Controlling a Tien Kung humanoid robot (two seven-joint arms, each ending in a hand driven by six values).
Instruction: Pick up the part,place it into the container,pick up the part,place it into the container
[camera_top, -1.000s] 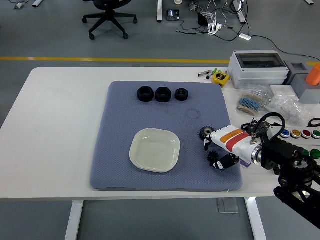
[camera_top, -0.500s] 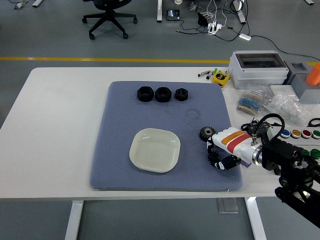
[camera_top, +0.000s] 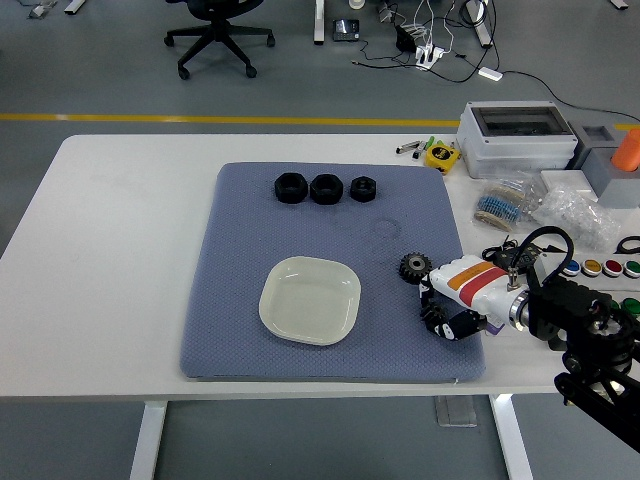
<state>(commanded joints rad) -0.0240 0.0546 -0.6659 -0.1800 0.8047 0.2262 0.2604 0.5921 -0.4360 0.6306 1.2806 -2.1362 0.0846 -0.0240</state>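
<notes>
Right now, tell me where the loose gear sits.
In the head view, the gear lies on the blue mat's right side, between the white dish and the right hand.

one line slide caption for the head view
Right hand closing on a black gear beside the empty dish.

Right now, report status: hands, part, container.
Right hand down on the mat, fingers curled at a small black gear, grasp unconfirmed. Second gear lies just beside it. Plate empty. Left hand not in view. Path to plate clear.

Small black toothed gear (camera_top: 413, 266) lies flat right of centre; pale green square dish (camera_top: 310, 300) sits empty mid-frame, lower down.
</notes>
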